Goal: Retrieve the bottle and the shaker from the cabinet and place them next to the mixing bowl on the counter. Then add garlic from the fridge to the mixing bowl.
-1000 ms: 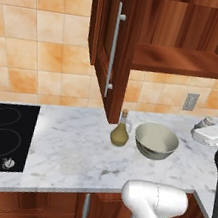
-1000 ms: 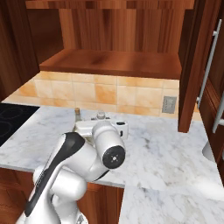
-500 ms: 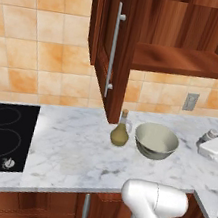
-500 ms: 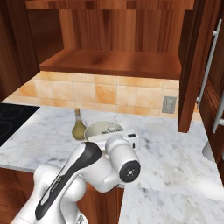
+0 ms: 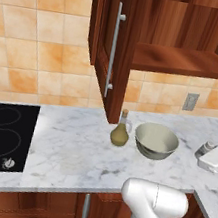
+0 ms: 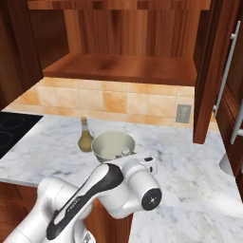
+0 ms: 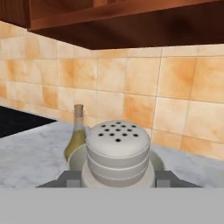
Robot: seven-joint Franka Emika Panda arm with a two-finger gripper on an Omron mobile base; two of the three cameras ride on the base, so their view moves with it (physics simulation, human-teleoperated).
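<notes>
My gripper (image 7: pixel 118 176) is shut on the shaker (image 7: pixel 117 150), a pale grey-white pot with a perforated cap, held upright. In the left base view the shaker (image 5: pixel 206 148) hangs low over the counter (image 5: pixel 73 150), right of the mixing bowl (image 5: pixel 156 140). The olive-yellow bottle (image 5: pixel 120 131) stands on the counter just left of the bowl. From the right base view the bottle (image 6: pixel 85 137) and bowl (image 6: pixel 113 144) sit behind my wrist, with the shaker cap (image 6: pixel 125 152) peeking over it. The cabinet door (image 5: pixel 112 45) is open and its shelf (image 5: pixel 185 61) is bare.
A black cooktop (image 5: pixel 0 132) fills the counter's left end. A wall outlet (image 5: pixel 190 101) sits on the tiled backsplash. In the right base view another open cabinet door (image 6: pixel 209 71) hangs over the counter's right part, and my arm's elbow (image 6: pixel 142 194) is in front.
My hand has carried the shaker down and to the right, to beside the bowl. In the right base view my arm has swung right, uncovering the bottle and the bowl.
</notes>
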